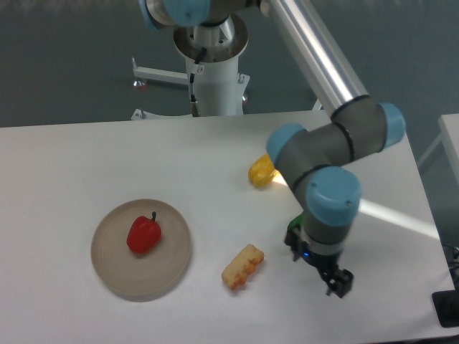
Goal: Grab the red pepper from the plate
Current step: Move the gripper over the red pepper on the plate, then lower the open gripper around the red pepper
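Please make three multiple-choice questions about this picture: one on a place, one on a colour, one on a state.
1. Where is the red pepper?
A. on the plate
B. beside the yellow pepper
C. in the gripper

2. What colour is the crinkled piece near the plate?
A. blue
B. yellow-orange
C. black

3. What does the gripper hold?
A. the red pepper
B. the plate
C. nothing of these

Answers: 1 A, it lies near the plate's centre. 2 B, its ridged surface is yellow-orange. 3 C, the gripper is far to the right of both.
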Tool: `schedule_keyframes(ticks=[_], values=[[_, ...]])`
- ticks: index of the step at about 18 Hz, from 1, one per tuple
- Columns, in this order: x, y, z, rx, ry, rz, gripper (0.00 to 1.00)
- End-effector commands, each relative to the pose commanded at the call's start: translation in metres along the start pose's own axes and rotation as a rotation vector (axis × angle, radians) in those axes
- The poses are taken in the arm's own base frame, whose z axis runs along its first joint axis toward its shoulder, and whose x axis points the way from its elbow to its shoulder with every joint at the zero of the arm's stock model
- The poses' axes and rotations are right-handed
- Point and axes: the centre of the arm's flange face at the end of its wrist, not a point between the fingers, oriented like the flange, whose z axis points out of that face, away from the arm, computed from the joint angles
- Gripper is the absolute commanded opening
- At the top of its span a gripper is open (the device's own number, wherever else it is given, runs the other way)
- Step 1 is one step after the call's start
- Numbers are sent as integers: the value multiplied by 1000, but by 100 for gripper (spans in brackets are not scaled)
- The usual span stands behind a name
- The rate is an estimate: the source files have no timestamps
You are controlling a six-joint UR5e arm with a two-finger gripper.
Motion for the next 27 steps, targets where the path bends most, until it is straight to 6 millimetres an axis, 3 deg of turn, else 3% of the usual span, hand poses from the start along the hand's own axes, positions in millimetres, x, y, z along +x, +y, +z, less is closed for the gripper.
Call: schedule_keyframes(ticks=[5,7,12,16,18,27], values=[[58,-22,-25,56,63,-173,100],[91,-27,-36,54,83,-230,100],[148,-58,-22,22,158,-316,100],[179,-82,-14,6,171,-375,100],[197,-87,-1,-13,193,-357,100],[224,-103,34,-4,174,-356,100]])
